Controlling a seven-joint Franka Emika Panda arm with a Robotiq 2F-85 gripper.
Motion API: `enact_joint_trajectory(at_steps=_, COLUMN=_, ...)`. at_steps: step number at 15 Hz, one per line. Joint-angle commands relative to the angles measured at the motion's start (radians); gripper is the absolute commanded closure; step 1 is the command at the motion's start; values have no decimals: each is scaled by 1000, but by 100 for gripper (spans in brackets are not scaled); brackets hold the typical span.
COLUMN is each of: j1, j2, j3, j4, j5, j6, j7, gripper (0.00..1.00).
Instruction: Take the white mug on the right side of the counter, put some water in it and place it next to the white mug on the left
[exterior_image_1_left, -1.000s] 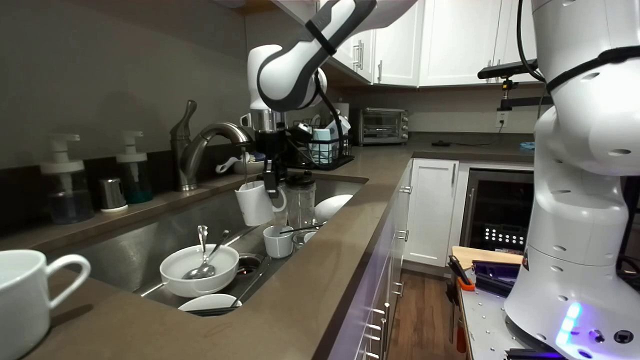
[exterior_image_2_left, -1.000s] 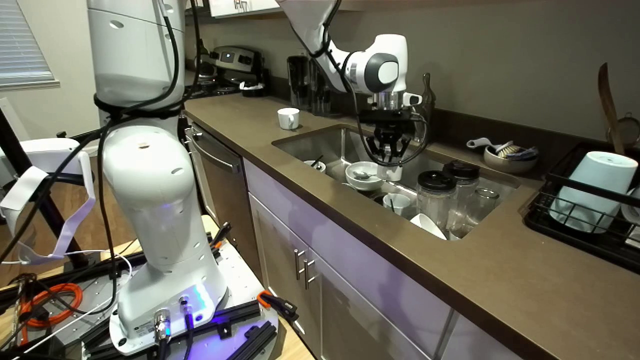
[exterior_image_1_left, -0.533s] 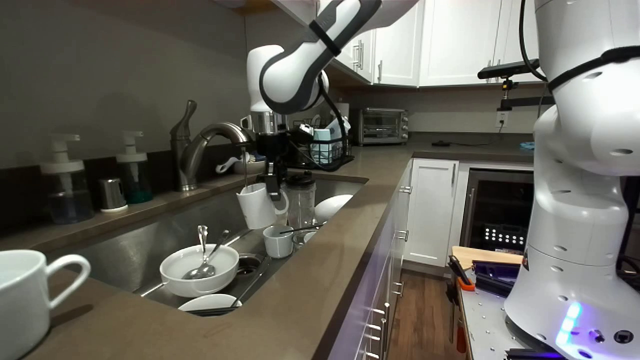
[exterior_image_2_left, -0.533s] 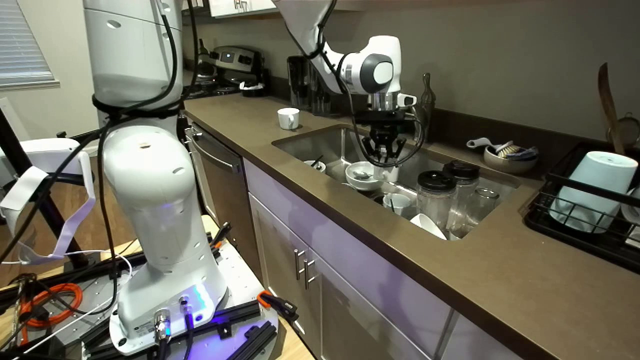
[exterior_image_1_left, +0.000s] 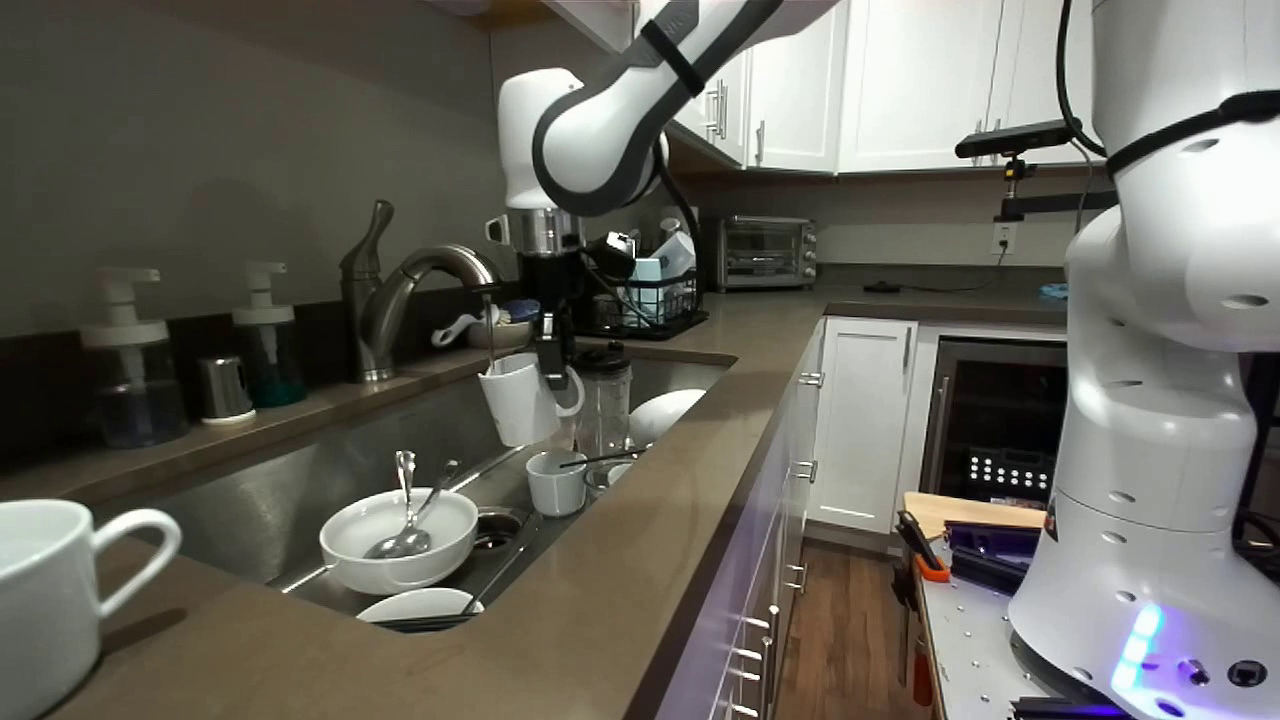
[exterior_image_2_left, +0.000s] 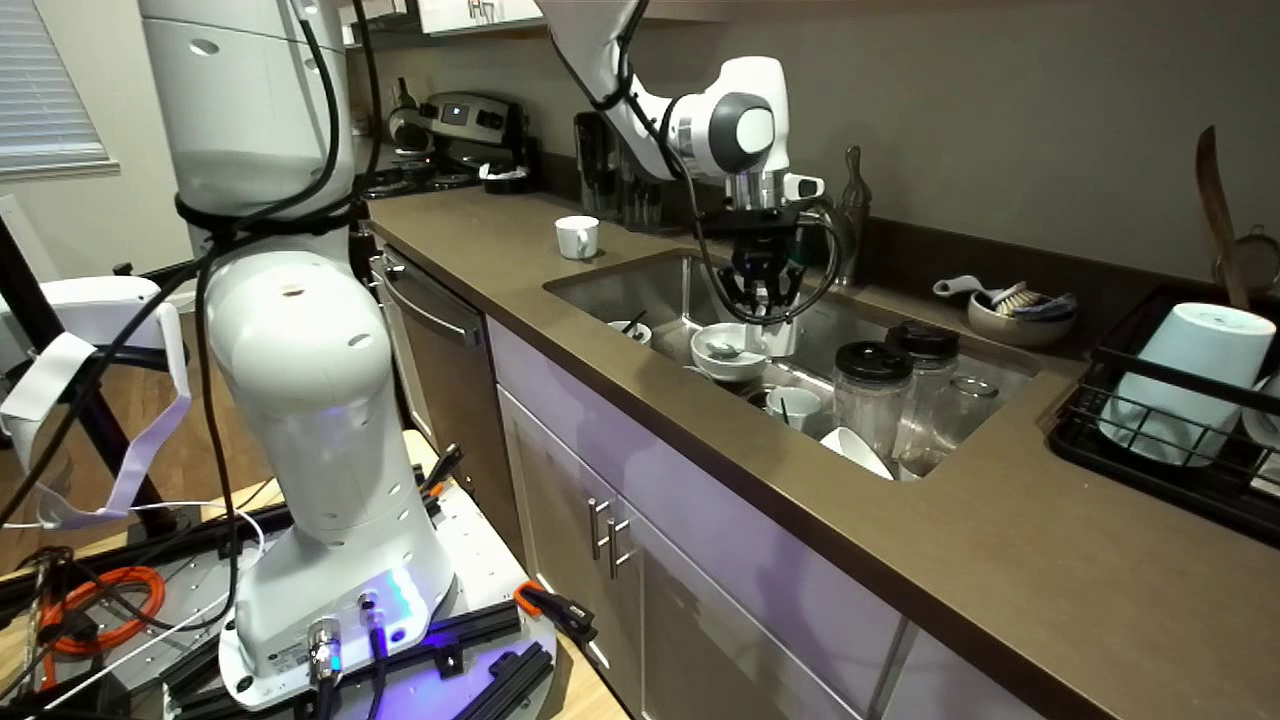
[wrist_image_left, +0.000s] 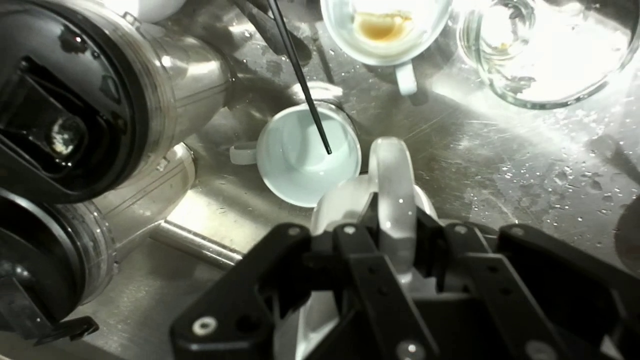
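Note:
My gripper (exterior_image_1_left: 553, 376) is shut on the handle of a white mug (exterior_image_1_left: 520, 405), held above the sink under the faucet (exterior_image_1_left: 440, 262). The mug tilts, its opening leaning toward the faucet. A thin stream of water (exterior_image_1_left: 490, 330) falls to the mug's rim; the level inside is hidden. In the wrist view the mug's handle (wrist_image_left: 392, 175) stands between the two fingers, the body mostly behind them. Another white mug (exterior_image_2_left: 577, 238), the left one, stands upright on the counter (exterior_image_1_left: 590, 640) beyond the sink's end; it shows large in an exterior view (exterior_image_1_left: 45, 600).
Below the held mug, the sink (exterior_image_1_left: 240, 525) holds a white bowl (exterior_image_1_left: 400, 570) with spoons, a mug (wrist_image_left: 310, 155) with a black stick, and lidded tumblers (exterior_image_2_left: 872, 390). Soap bottles (exterior_image_1_left: 267, 350) line the back ledge. A dish rack (exterior_image_2_left: 1085, 440) stands on the counter.
The gripper and held mug have shifted slightly away from the faucet, dipped a little, then risen. The stream now falls closer to the mug's faucet-side rim. The grip is unchanged.

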Motion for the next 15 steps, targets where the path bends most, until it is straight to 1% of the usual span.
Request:
enact_joint_trajectory(at_steps=1, j1=-3, j2=-66, j3=-1, j4=-48, j5=-16, j6=58, j7=9, gripper=96)
enact_joint_trajectory(at_steps=5, j1=-10, j2=-63, j3=-2, j4=-47, j5=-2, j6=134, j7=-23, gripper=96)
enact_joint_trajectory(at_steps=11, j1=-20, j2=-71, j3=-12, j4=-56, j5=15, j6=186, j7=-39, gripper=96)
enact_joint_trajectory(at_steps=12, j1=-20, j2=-74, j3=-13, j4=-58, j5=15, j6=188, j7=-39, gripper=96)
enact_joint_trajectory(at_steps=13, j1=-11, j2=-27, j3=-13, j4=-22, j5=0, j6=149, j7=-4, gripper=96)
enact_joint_trajectory(at_steps=14, j1=-11, j2=-25, j3=-13, j4=-22, j5=0, j6=148, j7=-4, gripper=90)
enact_joint_trajectory(at_steps=15, j1=-11, j2=-21, j3=-13, j4=-23, j5=0, j6=147, j7=-4, gripper=90)
